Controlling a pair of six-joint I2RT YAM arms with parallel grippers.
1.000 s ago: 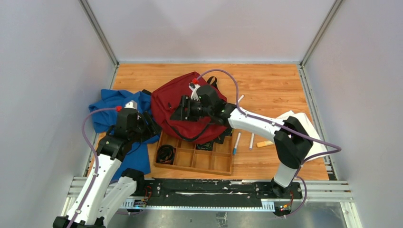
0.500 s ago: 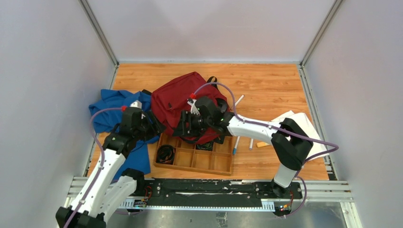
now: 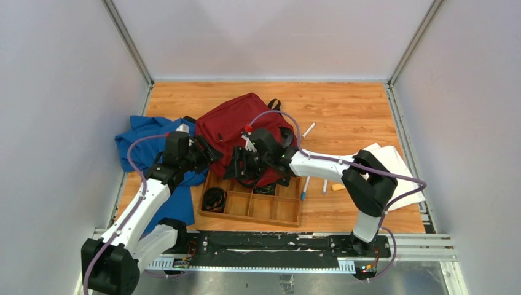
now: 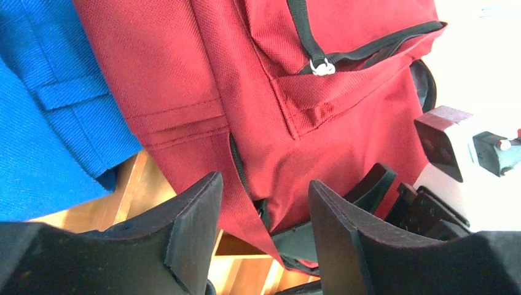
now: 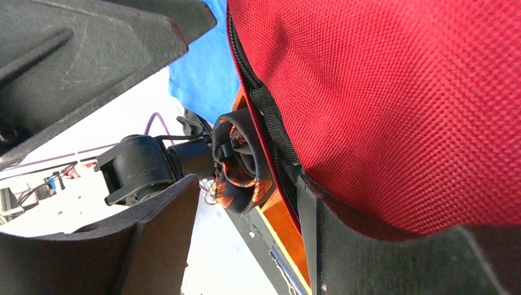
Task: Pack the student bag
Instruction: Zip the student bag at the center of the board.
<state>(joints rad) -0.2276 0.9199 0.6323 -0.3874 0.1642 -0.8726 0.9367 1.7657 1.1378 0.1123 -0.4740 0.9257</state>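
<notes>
Closed in on bag (image 3: 230, 123) from both sides with left gripper (image 4: 264, 187) and right gripper (image 5: 246, 184), fingers apart, nothing clamped yet; probably opening it next.

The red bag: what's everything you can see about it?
The bag is dark red woven fabric, soft and slumped, with black zippers, a metal zip pull, black straps and a top loop. It lies on the table, touching the blue cloth, its near edge over the wooden tray. The left gripper and right gripper are at that edge, jaws apart; fabric drapes on one right finger.
</notes>
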